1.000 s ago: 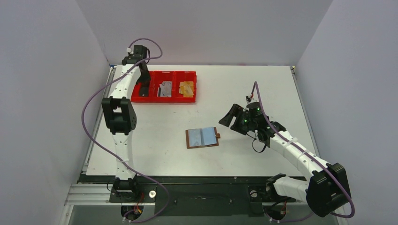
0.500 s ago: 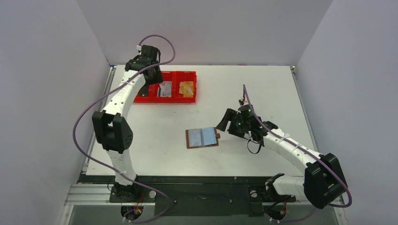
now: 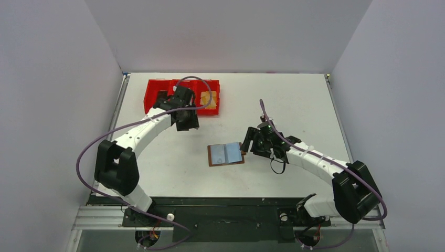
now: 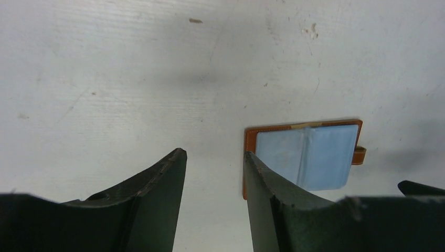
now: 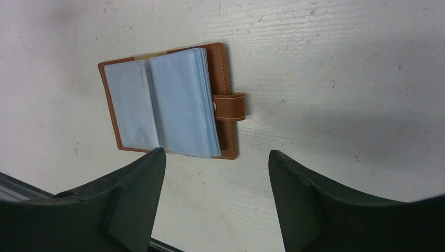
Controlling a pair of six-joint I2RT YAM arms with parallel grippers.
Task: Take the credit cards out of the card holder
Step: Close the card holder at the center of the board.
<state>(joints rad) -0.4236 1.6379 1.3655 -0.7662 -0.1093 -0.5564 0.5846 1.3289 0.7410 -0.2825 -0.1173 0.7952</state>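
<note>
The table (image 3: pixel 294 94) is free along the left and near edges of the wallet (image 3: pixel 226 154). The right gripper (image 3: pixel 246 144) crowds its strap edge; the left gripper (image 3: pixel 191 126) hangs between it and the red tray (image 3: pixel 157 83).

The card holder (image 3: pixel 226 154) lies spread flat mid-table (image 3: pixel 294 100). Behind it to the left sits the tray (image 3: pixel 155 93), with a card (image 3: pixel 209 100) in its right compartment. The left gripper (image 3: pixel 190 125) hangs between tray and holder. The right gripper (image 3: pixel 245 142) is just beside the holder's right edge.

Bright, even overhead light, soft faint shadows on the white surface (image 3: pixel 294 100); wrist views sharp on it, left pincer fingers (image 4: pixel 152 210) near lens dark, soft-edged.
</note>
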